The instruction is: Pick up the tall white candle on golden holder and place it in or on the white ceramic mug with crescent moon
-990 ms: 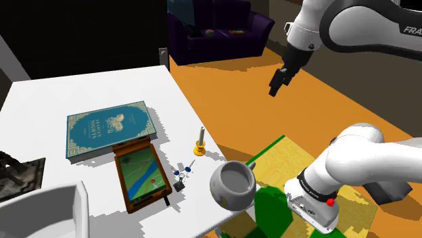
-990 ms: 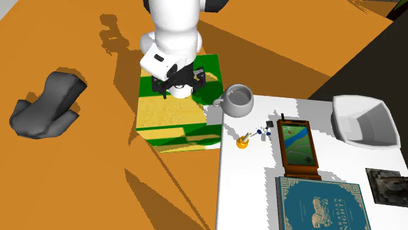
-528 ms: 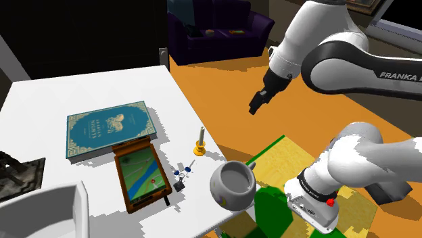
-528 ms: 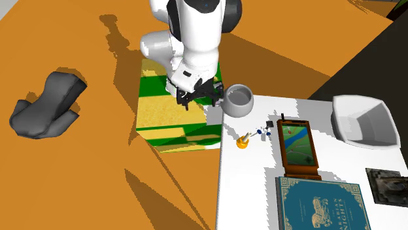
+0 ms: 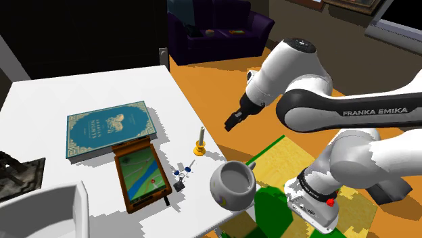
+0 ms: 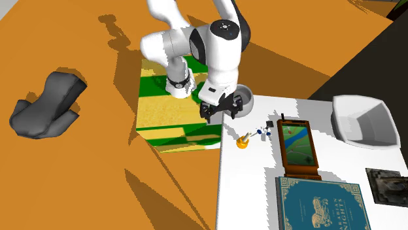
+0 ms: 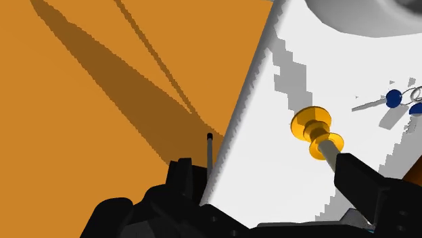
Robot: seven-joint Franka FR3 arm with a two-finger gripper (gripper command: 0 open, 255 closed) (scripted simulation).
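Observation:
A thin pale candle in a golden holder [image 5: 199,140] stands upright near the white table's edge [image 5: 177,88]; it also shows in the second exterior view [image 6: 243,140]. A grey-white mug [image 5: 233,184] sits at the table corner by the stand, partly behind the hand in the second exterior view [image 6: 244,103]. My black gripper [image 5: 233,122] hangs open in the air, above the table edge and to the shoulder view's right of the candle. In the wrist view the gripper [image 7: 277,181] holds nothing, and the candle holder [image 7: 312,128] lies ahead, close to one finger [image 7: 362,179].
A teal book [image 5: 108,128], a framed map board [image 5: 141,172] and small blue-tipped bits [image 5: 181,170] lie on the table. A white bin [image 5: 40,213] and a dark block [image 5: 17,176] sit at its near end. The green-yellow stand [image 6: 170,117] borders the table; a sofa [image 5: 216,30] stands behind.
The arm has swung down from high over the stand toward the table edge. The open gripper now hangs lower, near the mug and candle. Nothing on the table has moved.

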